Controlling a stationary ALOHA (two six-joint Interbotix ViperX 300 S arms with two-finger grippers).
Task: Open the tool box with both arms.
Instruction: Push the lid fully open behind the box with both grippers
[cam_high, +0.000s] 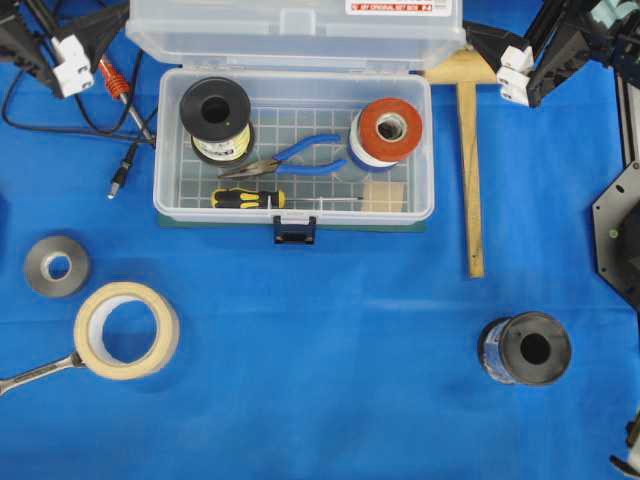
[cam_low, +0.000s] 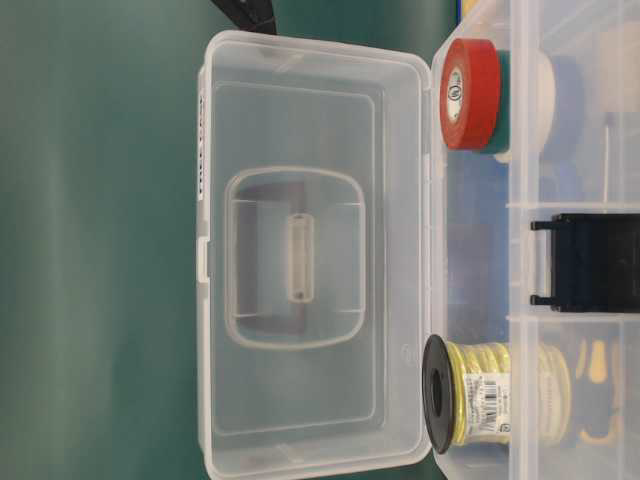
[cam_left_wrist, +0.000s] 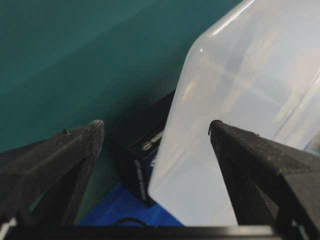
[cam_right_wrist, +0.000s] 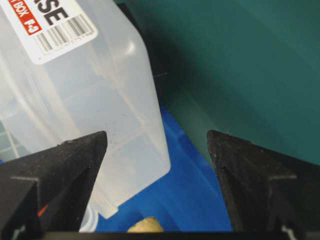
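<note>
— Where was the clear-plastic tool box (cam_high: 294, 150), and what did it hold?

— On the blue bench (cam_high: 320, 400), lid (cam_low: 310, 255) raised roughly upright. Inside were a black spool of yellow wire (cam_high: 215, 112), a red-topped tape roll (cam_high: 388, 128), blue-handled pliers (cam_high: 290, 158) and a yellow-and-black screwdriver (cam_high: 250, 198).

— And the arms?

— Left gripper (cam_left_wrist: 156, 131) and right gripper (cam_right_wrist: 156, 140) flanked the lid's two ends, fingers spread wide, gripping nothing.

Bright, even light; soft glare on the clear lid (cam_left_wrist: 250, 100), wrist views slightly blurred.
</note>
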